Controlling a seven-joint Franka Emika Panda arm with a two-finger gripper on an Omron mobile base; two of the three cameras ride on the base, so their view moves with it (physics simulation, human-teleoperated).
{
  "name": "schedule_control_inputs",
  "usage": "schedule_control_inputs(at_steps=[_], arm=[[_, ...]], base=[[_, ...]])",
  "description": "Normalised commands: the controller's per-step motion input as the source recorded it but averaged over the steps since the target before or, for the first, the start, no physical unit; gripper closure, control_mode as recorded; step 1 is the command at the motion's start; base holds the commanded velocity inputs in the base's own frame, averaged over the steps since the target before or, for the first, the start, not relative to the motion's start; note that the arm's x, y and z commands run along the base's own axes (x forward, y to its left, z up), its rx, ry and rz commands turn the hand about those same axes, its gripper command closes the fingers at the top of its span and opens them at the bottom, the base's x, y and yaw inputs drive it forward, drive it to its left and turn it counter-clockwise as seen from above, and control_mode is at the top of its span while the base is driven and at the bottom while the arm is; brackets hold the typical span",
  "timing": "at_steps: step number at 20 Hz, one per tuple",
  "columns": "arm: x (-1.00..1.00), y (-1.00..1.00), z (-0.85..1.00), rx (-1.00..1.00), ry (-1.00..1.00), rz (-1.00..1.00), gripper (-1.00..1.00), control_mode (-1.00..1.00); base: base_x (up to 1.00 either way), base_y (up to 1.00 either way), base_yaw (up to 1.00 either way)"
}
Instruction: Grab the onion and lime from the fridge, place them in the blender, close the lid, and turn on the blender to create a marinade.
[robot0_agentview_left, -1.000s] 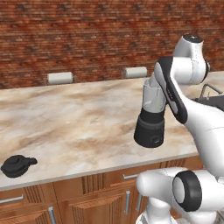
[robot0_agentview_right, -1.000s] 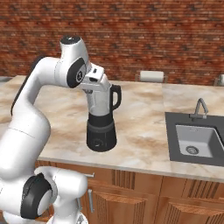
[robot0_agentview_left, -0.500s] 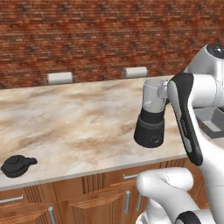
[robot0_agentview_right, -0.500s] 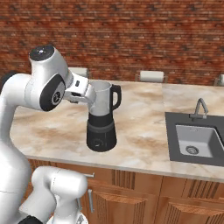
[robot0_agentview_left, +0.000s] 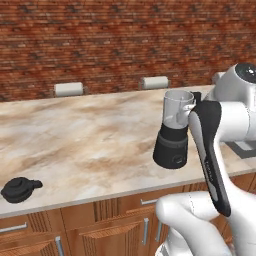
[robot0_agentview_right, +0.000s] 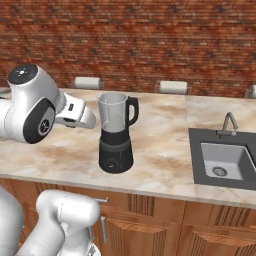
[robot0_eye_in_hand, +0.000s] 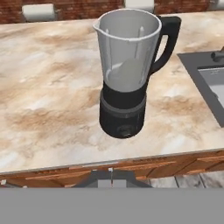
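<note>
The blender (robot0_eye_in_hand: 124, 94) stands on the marble counter, its black base under a clear jar with no cap on top. A pale rounded shape (robot0_eye_in_hand: 127, 73) shows through the jar wall; it may be the onion, I cannot tell. The same blender (robot0_agentview_left: 173, 134) (robot0_agentview_right: 116, 134) sits mid-counter in both base views. The lid (robot0_agentview_left: 19, 189) lies flat far to the blender's left, near the counter's front edge. My gripper (robot0_eye_in_hand: 111, 174) is shut and holds nothing, drawn back off the counter's front edge and facing the blender. The lime and the fridge are out of view.
A dark sink (robot0_agentview_right: 225, 161) with a tap is set into the counter right of the blender. Paper towel rolls (robot0_agentview_left: 68, 89) (robot0_agentview_left: 154, 82) lie along the brick back wall. Wooden drawers (robot0_agentview_right: 150, 220) run below the counter. My arm (robot0_agentview_left: 212, 150) stands right beside the blender.
The hand has pulled away from above the blender jar and back toward my side of the counter. The fingers stayed shut. The blender and the lid have not moved.
</note>
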Motion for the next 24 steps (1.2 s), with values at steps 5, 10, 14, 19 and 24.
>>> schedule_control_inputs(at_steps=[5, 10, 14, 19, 24], arm=[[-0.26, 0.81, 0.03, -0.01, 0.00, 0.01, 1.00, -1.00], [-0.10, 1.00, 0.00, -0.09, 0.00, 0.01, -1.00, -1.00], [-0.15, 0.76, 0.00, -0.08, 0.00, 0.00, -1.00, -1.00], [-0.56, -0.17, -0.03, 0.00, -0.02, 0.02, -1.00, -1.00], [-0.36, -0.06, -0.25, 0.00, 0.00, 0.00, -1.00, -1.00]], base=[[0.00, 0.00, 0.00], [0.00, 0.00, 0.00], [0.00, 0.00, 0.00], [0.00, 0.00, 0.00], [0.00, 0.00, 0.00]])
